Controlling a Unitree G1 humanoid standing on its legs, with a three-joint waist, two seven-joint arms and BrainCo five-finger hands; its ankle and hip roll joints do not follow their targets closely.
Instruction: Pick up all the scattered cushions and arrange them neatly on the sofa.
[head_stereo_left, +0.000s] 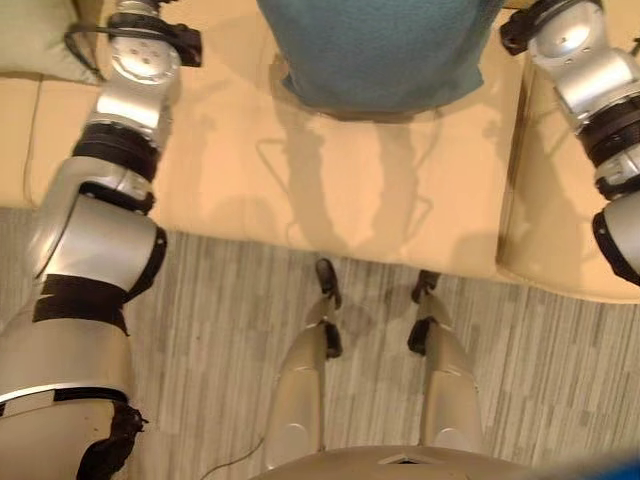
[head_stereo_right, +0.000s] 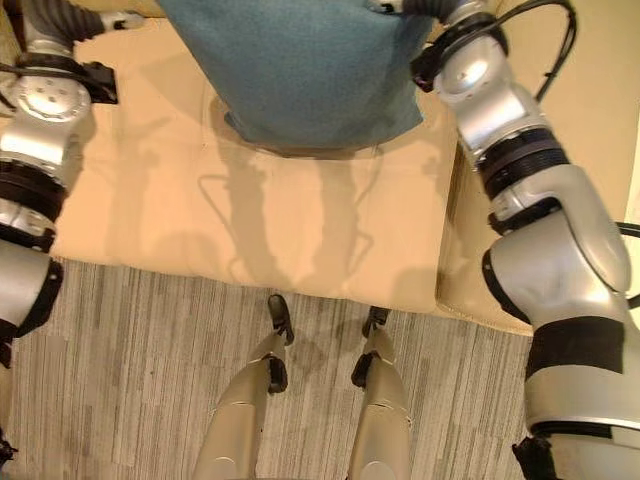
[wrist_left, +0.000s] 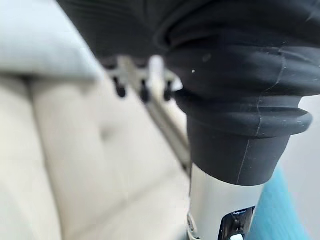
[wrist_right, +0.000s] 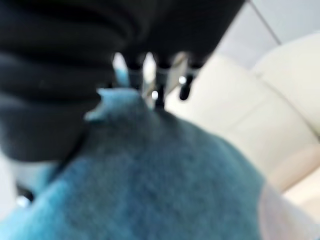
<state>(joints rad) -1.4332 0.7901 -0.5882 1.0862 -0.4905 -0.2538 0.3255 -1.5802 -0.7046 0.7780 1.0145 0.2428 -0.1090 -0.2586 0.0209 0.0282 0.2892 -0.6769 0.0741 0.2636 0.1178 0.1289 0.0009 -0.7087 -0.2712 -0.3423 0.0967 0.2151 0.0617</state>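
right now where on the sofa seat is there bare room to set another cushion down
The seat of the sofa is bare between the teal cushion and the front edge by the floor, and also left of the cushion toward the left arm. The back middle is crowded: the cushion sits there, with the right hand at its corner.

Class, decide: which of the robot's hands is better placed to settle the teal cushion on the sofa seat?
Right. The right hand is at the teal cushion's corner; the left hand faces the sofa instead.

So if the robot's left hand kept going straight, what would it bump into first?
Probably the sofa. The left hand points its fingers at the cream backrest, with nothing between them, though how far off it is stays unclear.
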